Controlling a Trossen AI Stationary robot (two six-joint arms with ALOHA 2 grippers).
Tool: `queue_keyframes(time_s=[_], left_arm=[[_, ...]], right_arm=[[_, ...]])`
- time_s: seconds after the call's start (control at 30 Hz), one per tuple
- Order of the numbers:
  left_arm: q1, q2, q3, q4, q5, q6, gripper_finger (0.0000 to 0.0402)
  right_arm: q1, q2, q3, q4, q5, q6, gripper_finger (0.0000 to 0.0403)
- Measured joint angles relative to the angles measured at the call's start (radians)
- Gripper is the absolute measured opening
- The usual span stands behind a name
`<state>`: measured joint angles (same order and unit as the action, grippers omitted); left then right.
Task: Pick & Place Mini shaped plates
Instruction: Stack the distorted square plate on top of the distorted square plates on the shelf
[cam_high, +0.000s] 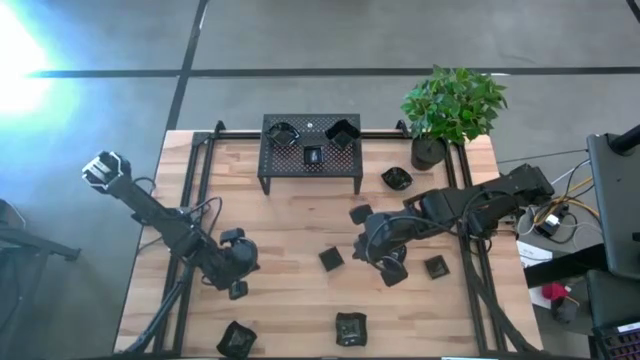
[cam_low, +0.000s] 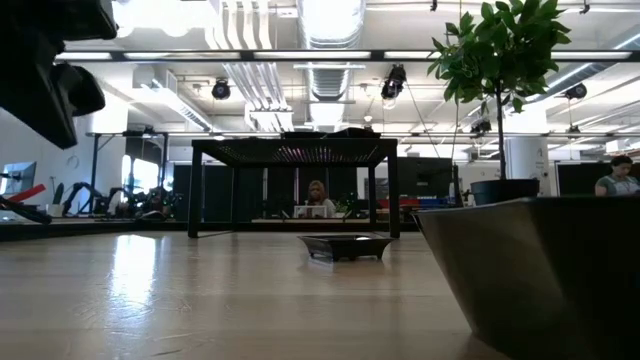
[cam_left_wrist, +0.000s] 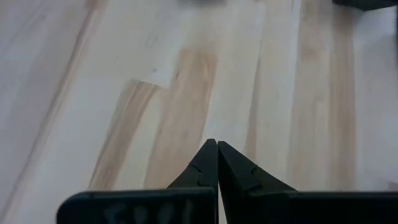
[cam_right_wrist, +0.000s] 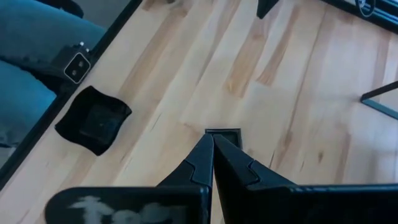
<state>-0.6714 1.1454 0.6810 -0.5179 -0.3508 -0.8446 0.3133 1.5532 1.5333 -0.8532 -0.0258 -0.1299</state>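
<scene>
Several tiny dark mini plates lie flat on the wooden table: one (cam_high: 397, 178) near the plant pot, others at mid-table (cam_high: 360, 213), (cam_high: 331, 258), (cam_high: 436, 267) and by the near edge (cam_high: 350, 327), (cam_high: 237, 340). Three more sit on the black rack (cam_high: 311, 155). My right gripper (cam_high: 390, 268) (cam_right_wrist: 211, 138) is shut high over mid-table. The rim of a small square plate (cam_right_wrist: 222, 132) shows just past its tips, the rest hidden under the fingers. My left gripper (cam_high: 238, 288) (cam_left_wrist: 216, 144) is shut over bare wood at the near left. My right gripper points slanting down at the small square plate's rim (cam_right_wrist: 225, 131), which lies on the table well below the shut fingertips. The fingers hide most of the plate, but they do not touch it.
A potted plant (cam_high: 450, 105) stands at the far right corner. Black rails (cam_high: 190, 190) run along the table's sides. In the low view one plate (cam_low: 345, 247) lies before the rack (cam_low: 290, 150) and a large dark plate wall (cam_low: 530, 270) stands very close. People sit in the room behind.
</scene>
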Motion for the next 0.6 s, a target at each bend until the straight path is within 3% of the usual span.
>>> queue_keyframes(time_s=[0.23,0.6], left_arm=[[0.002,0.0,-0.023,0.024,-0.002,-0.027,0.001],[0.002,0.0,-0.032,0.028,-0.006,-0.004,0.0079]], right_arm=[[0.002,0.0,0.0,0.004,0.001,0.0,0.0008],[0.002,-0.001,0.0,0.005,0.001,-0.037,0.0009]])
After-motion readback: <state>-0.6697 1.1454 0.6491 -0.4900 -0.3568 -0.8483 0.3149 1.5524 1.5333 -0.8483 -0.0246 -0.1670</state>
